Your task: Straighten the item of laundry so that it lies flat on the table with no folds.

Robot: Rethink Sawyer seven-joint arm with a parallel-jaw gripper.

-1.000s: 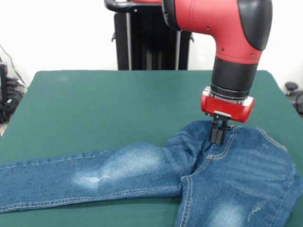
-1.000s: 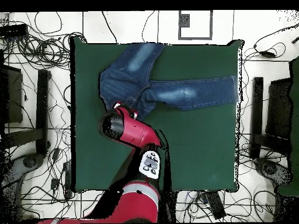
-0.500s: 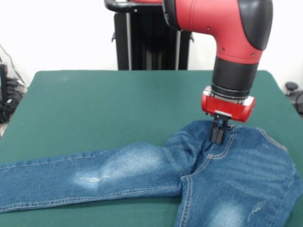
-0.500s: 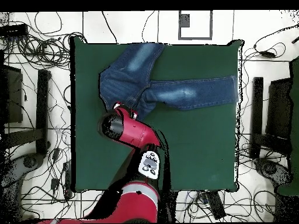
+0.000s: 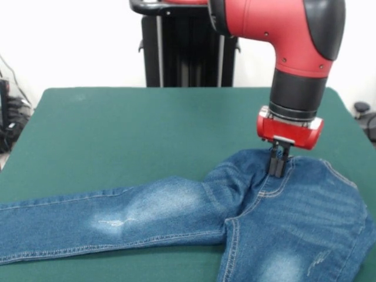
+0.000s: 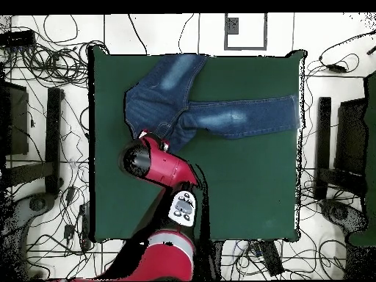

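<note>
- Green cloth worktop (image 5: 129, 129) fills most of the front view; white wall behind, black upright stand at top centre. Overhead view shows white floor w/ many cables round the worktop (image 6: 242, 183).
- Jeans (image 5: 176, 211) lie on the near part of the worktop in the front view: one leg runs out to the left edge of the frame, w/ a faded whitish patch at mid-leg; seat and waist part sits at the right; second leg drops off the bottom edge.
- Overhead view: jeans (image 6: 183, 103) in the upper half of the worktop, one leg reaching toward the right edge, the other toward the top edge, waist end at the left.
- Denim is not flat: bunched folds where the left leg meets the seat, just left of the gripper.
- Red and black arm comes down from above; gripper (image 5: 277, 172) hangs vertical over the waist end of the jeans.
- Fingers (image 5: 274, 164) are black, drawn close together, tips down at the denim near the upper edge of the waist, beside a tan-stitched seam.
- Fingers look closed with none of the jeans between them, though the tips are small and dark here, so this is hard to make out.
- Overhead view: arm hides the gripper; the red wrist sits at the lower left edge of the jeans.
</note>
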